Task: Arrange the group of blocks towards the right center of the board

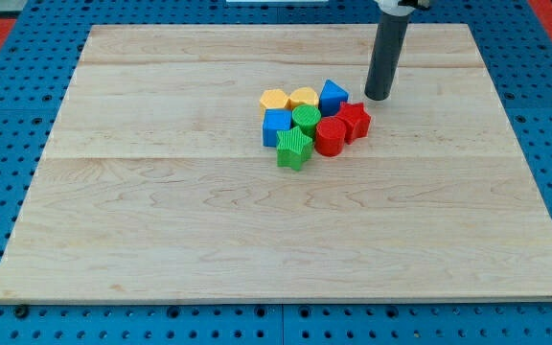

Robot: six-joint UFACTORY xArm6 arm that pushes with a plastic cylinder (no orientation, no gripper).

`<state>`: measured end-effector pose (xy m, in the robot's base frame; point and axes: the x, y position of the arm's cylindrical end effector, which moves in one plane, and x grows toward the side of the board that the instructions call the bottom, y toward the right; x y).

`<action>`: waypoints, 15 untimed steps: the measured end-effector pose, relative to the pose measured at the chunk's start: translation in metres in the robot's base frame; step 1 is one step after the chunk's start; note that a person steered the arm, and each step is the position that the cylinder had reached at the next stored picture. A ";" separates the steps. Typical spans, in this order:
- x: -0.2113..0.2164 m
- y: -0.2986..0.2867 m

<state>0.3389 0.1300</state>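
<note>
The group sits a little above the middle of the counter (161,240), packed tight: a yellow hexagon (274,100) and a yellow block (304,97) along the view's top, a blue block with a sloped top (333,95) beside them, a blue cube (276,126), a green cylinder (306,118), a red cylinder (330,135), a red star (355,120), and a green star (294,149) at the bottom.

My tip (378,97) rests just to the view's right of the sloped blue block and above the red star — near both, touching neither as far as I can tell. There are no fingers; only the rod.

That is the wrong side for a rightward push. Better, I judge, to circle round to the cluster's left edge by the yellow hexagon and blue cube, then press slowly through its centre line so the pieces travel together — an off-centre shove would likely scatter the stars.
</note>
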 end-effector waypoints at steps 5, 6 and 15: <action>-0.048 -0.227; 0.026 -0.288; -0.004 -0.224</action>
<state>0.3345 -0.0936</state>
